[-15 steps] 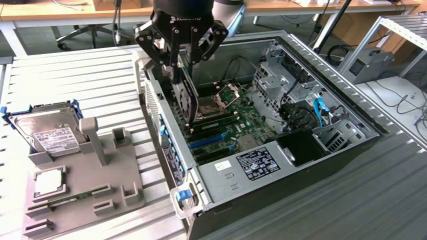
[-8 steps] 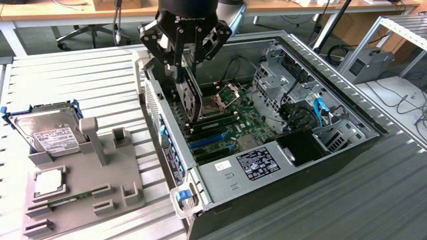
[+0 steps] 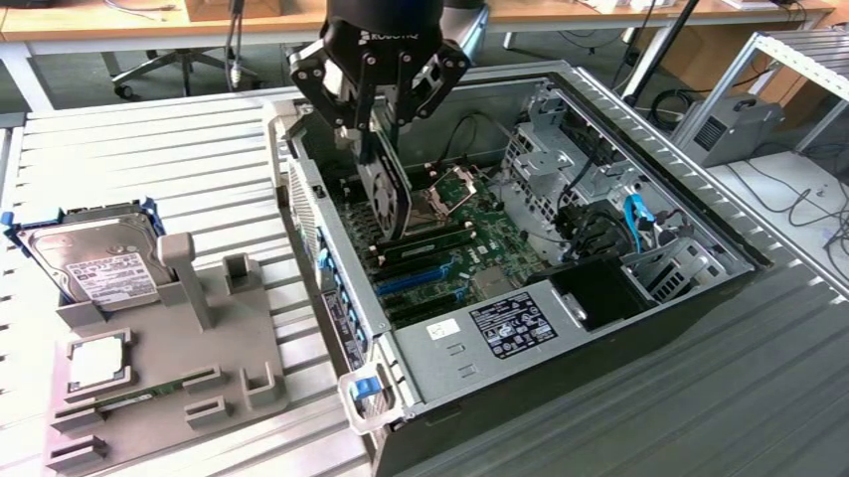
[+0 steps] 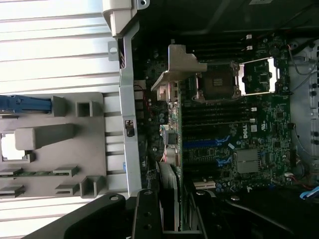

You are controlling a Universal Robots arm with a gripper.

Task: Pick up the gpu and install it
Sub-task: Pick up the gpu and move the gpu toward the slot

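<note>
Exterior view, one gpu (image 3: 389, 189) in jaws, one case (image 3: 637, 136)

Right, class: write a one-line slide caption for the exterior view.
Gripper holds the gpu on edge over the motherboard inside the open computer case.

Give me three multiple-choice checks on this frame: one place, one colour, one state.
1. Where is the hard drive?
A) on a chair
B) in the grey holder
C) on the floor

2. What colour is the frame around the hard drive?
A) blue
B) red
C) white

3. The tool is:
A) open and empty
B) shut on the hard drive
C) shut on the graphics card

Answers:
1 B: it stands in the holder at the exterior view's left.
2 A: blue edges show around it.
3 C: the card hangs on edge over the open computer case.
</note>
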